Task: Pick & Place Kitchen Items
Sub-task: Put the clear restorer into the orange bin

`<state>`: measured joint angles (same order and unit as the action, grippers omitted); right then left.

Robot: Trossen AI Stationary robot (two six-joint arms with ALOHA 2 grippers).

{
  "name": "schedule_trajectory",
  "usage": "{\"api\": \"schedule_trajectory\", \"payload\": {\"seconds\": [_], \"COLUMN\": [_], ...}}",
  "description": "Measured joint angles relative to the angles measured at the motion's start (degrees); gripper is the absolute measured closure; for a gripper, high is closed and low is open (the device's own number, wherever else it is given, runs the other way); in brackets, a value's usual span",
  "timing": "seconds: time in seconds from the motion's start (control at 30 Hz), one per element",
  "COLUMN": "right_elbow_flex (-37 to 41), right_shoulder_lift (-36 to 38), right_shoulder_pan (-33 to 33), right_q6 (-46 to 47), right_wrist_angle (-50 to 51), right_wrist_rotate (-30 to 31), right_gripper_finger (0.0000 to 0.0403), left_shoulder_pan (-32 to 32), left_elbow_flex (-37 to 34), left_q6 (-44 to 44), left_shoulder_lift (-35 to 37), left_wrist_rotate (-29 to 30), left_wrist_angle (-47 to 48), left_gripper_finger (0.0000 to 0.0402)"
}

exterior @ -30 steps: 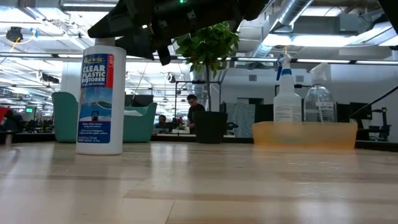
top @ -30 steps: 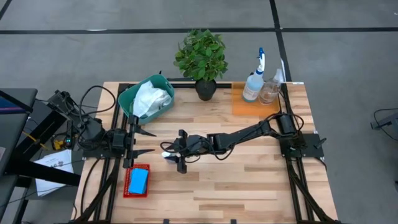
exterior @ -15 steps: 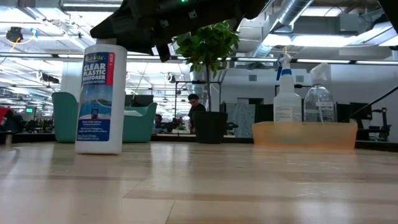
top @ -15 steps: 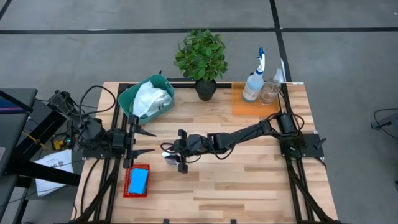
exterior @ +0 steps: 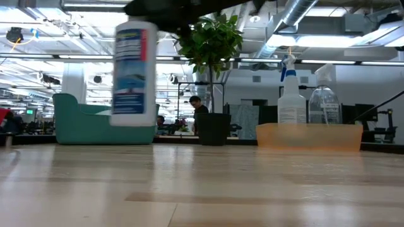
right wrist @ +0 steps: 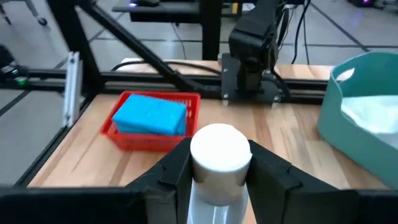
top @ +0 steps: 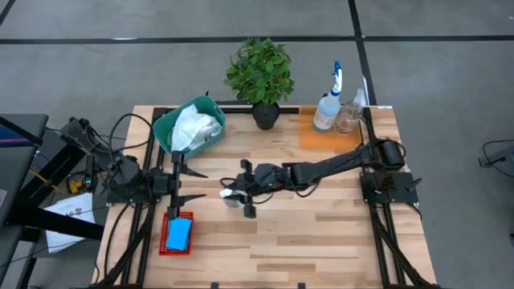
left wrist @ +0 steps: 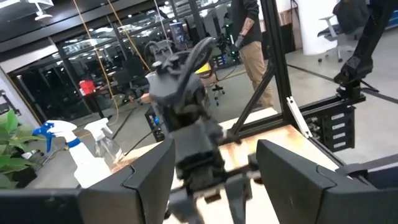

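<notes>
Right hand [top: 238, 197] grips the white bottle [exterior: 133, 73] clear of the bench (placing remains); left hand [top: 190, 183], at nine o'clock, waits open.

**Open workshop behind a butcher-block table**

The wooden table [top: 321, 233] stood on a grey floor [top: 120, 72] crossed by dark lines. Beyond it, exposed silver ducts [exterior: 297, 19] ran overhead, strip lights [exterior: 38, 57] glowed, and a person [exterior: 197, 113] stood among distant desks.

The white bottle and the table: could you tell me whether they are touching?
Apart. The low view shows the white bottle hanging clear above the table, gripped at its cap by the right end effector.
</notes>
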<state>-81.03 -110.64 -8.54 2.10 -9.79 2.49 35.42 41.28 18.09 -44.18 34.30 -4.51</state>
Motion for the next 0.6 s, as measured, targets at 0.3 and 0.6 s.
{"api": "schedule_trajectory", "payload": {"seconds": [0.3,0.6], "right_elbow_flex": [18.9,37.9], "right_shoulder_lift": [17.0,35.0], "right_shoulder_pan": [0.0,-1.9], "right_q6": [1.6,5.2], "right_wrist_angle": [-4.3,-9.1], "right_wrist_rotate": [2.3,18.7], "right_gripper_finger": [0.0291,0.0291], "left_shoulder_pan": [-1.9,-2.5], "left_elbow_flex": [0.0,0.0], "left_q6": [-0.5,-0.7], "left_shoulder_lift": [-0.3,-1.2], "left_wrist_rotate": [0.0,0.0], "left_wrist_angle": [-0.4,-0.4], "left_gripper_finger": [0.0181,0.0181]}}
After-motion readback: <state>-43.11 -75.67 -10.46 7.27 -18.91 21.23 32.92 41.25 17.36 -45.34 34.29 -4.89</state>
